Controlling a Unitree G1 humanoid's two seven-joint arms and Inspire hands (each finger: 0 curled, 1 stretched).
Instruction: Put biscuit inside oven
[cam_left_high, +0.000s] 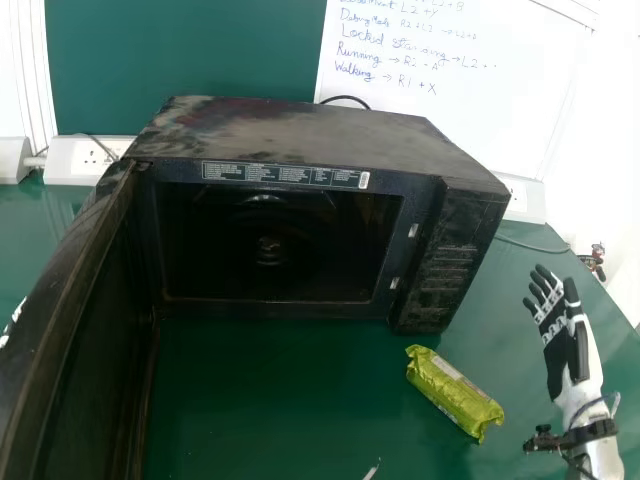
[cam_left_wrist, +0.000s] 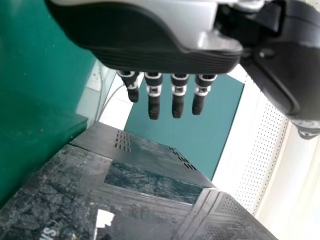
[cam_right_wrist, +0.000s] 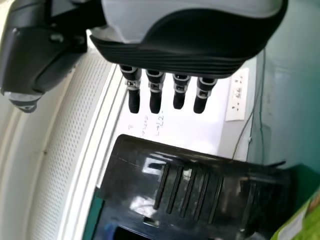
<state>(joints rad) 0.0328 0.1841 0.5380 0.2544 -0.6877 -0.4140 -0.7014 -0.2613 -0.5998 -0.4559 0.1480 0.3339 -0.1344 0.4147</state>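
Up close, wide-open oven door (cam_left_high: 75, 340), well left of the right hand (cam_left_high: 562, 350), so that much sorted. Left to do: grab the biscuit packet (cam_left_high: 455, 392) off the surface (cam_left_high: 270, 400), just left of that hand, then into the oven (cam_left_high: 290, 130), farther left. Nothing held, fingers straight, slightly spread; same for the left hand (cam_left_wrist: 160, 55).

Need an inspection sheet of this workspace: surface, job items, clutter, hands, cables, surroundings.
Surface: green table, smooth-looking.
Job items: green biscuit pack on the table, outside the oven, near its front right corner; oven door wide open.
Clutter: small unidentified item at the table's right edge.
Hands: left and right both open, holding nothing.
Cables: thin cable right of the oven.
Surroundings: whiteboard with handwriting; socket strip behind left.
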